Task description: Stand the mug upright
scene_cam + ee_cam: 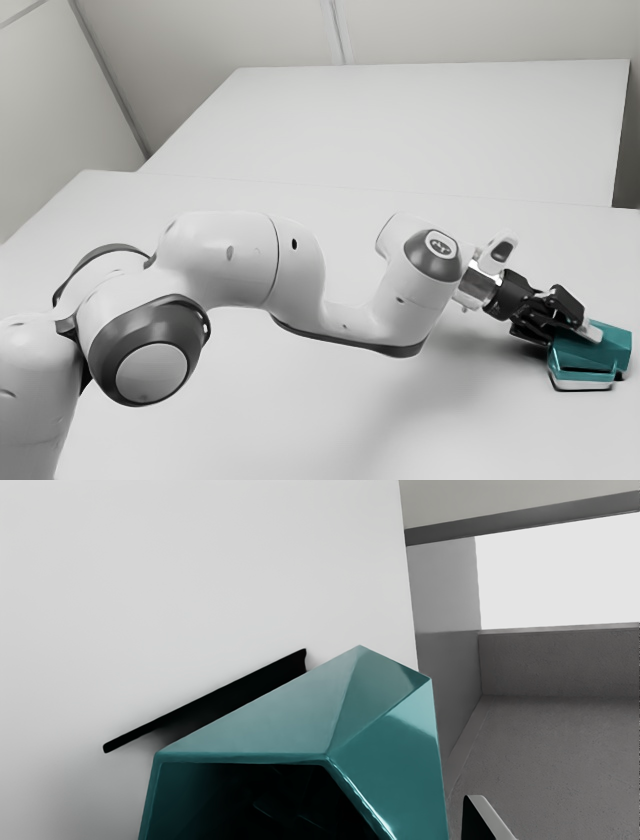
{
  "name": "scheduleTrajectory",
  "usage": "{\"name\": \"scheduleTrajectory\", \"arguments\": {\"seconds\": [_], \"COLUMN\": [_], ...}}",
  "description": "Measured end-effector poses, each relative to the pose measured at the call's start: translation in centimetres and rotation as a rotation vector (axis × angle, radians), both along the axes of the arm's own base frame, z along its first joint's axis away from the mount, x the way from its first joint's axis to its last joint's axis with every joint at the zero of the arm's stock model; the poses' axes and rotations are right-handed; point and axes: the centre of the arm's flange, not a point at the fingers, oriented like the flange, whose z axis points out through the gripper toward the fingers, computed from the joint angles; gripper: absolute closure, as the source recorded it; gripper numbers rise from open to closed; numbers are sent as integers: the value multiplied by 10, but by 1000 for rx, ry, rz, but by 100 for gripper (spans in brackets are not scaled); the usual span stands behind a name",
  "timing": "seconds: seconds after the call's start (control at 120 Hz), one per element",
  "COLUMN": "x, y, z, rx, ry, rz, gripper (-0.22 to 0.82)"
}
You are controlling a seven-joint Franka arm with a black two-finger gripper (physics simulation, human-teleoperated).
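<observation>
The glossy teal faceted mug [260,717] lies tipped at the tool's [578,325] end, its angular dark mouth toward the tool; whether the tool is clamped on it, I cannot tell. Beyond the mug, the smooth pale tabletop [200,580] ends at a straight edge, past which grainy grey floor [555,750] shows.

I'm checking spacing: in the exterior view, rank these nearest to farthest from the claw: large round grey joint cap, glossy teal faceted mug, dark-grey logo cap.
1. Glossy teal mug, exterior view's right.
2. Dark-grey logo cap, further left.
3. Round grey joint cap, exterior view's left.
</observation>
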Motion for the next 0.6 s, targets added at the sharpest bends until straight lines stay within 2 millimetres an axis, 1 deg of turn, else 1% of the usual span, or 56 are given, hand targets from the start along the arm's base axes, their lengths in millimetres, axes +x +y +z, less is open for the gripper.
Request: {"name": "scheduleTrajectory", "arguments": {"seconds": [0.192,0.267,0.383,0.6], "x": [2,2,1,1], "y": [0,0,-1,-2], "z": [3,4,4,7], "rx": [-9,-9,-8,-8], "ry": [-6,-7,-8,-19], "rz": [-3,-4,-7,-9], "gripper": [64,67,71,73]}}
